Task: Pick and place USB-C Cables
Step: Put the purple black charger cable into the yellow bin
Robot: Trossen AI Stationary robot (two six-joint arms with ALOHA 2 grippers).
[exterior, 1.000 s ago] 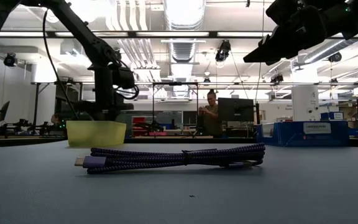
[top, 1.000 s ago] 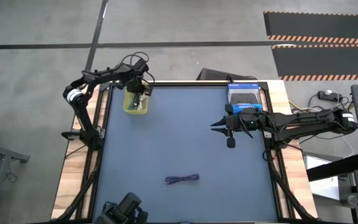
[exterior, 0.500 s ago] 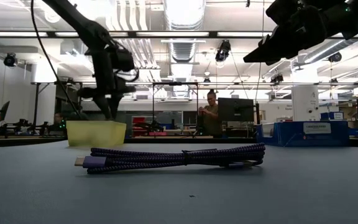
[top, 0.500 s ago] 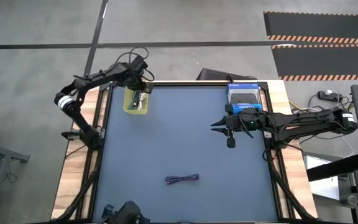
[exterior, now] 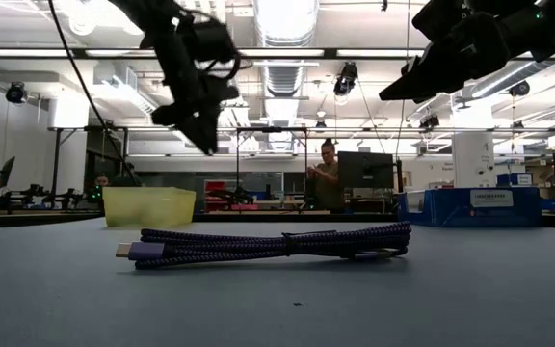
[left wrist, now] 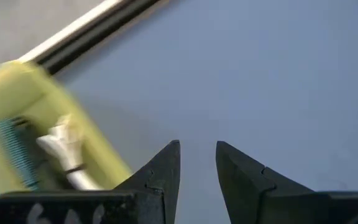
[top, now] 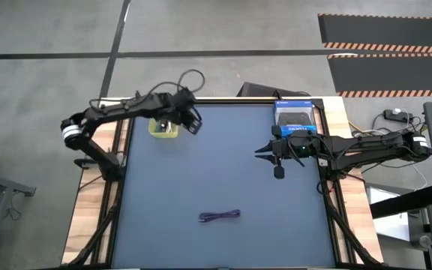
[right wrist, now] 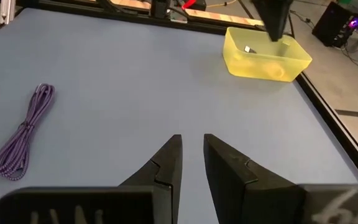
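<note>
Yellow bin (top: 163, 128) at upper left of the high view, holding a white cable (left wrist: 61, 144) and a green cable (left wrist: 14, 149), both blurred. Purple cable (top: 220, 216) bundled on the blue worktop (top: 223, 172) at lower centre; a person (exterior: 328, 173) in the room beyond. Left gripper (top: 193, 125) beside the bin and right gripper (top: 259, 152) at right of centre, fingers of both slightly parted, grasping nothing.

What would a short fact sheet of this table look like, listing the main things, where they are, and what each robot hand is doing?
Purple cable: bundled, lying alone on the blue mat near the front edge.
Yellow bin: far left corner of the mat; a white cable and a green one lie inside.
Blue box: far right corner.
Left gripper: in the air beside the bin, fingers slightly apart, empty.
Right gripper: hovering over the mat's right side, fingers slightly apart, empty.
</note>
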